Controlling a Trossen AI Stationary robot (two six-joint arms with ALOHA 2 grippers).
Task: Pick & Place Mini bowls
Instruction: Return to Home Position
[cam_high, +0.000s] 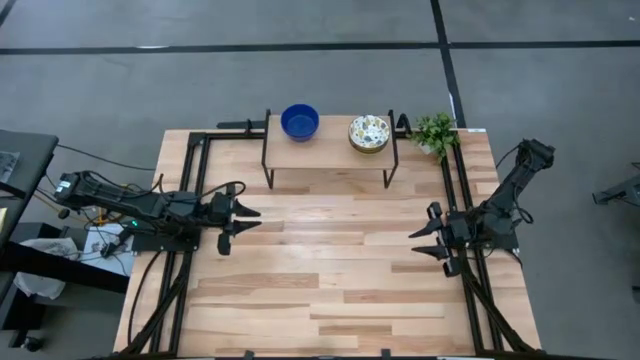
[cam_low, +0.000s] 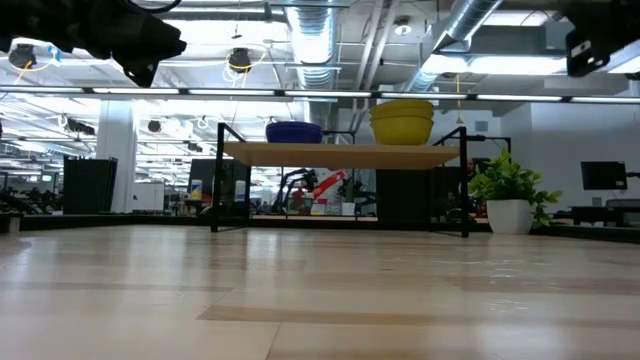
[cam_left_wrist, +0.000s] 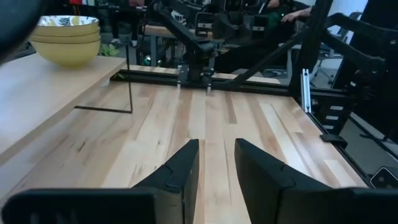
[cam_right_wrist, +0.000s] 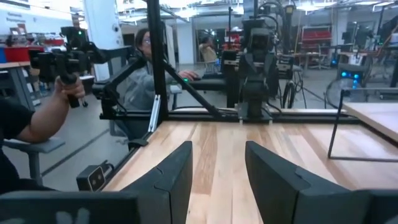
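The mini bowls stand in two stacks on a small raised shelf (cam_high: 325, 150) at the table's far side. The cobalt blue stack (cam_high: 300, 122) (cam_low: 294, 132) is on its left. The stack with the speckled floral inside and yellow outside (cam_high: 369, 133) (cam_low: 402, 122) (cam_left_wrist: 65, 38) is on its right. Each stack rests by its base on the shelf top. My left gripper (cam_high: 250, 220) (cam_left_wrist: 216, 165) hovers open over the table's left side, pointing right. My right gripper (cam_high: 420, 242) (cam_right_wrist: 217, 168) hovers open over the right side, pointing left. Both are well short of the bowls.
A small green potted plant (cam_high: 435, 132) (cam_low: 510, 195) stands just right of the shelf. The shelf's thin black legs (cam_low: 215, 190) reach down to the table. Bare wooden tabletop (cam_high: 330, 270) lies between the two grippers. A person (cam_right_wrist: 37, 118) sits beyond the table's left edge.
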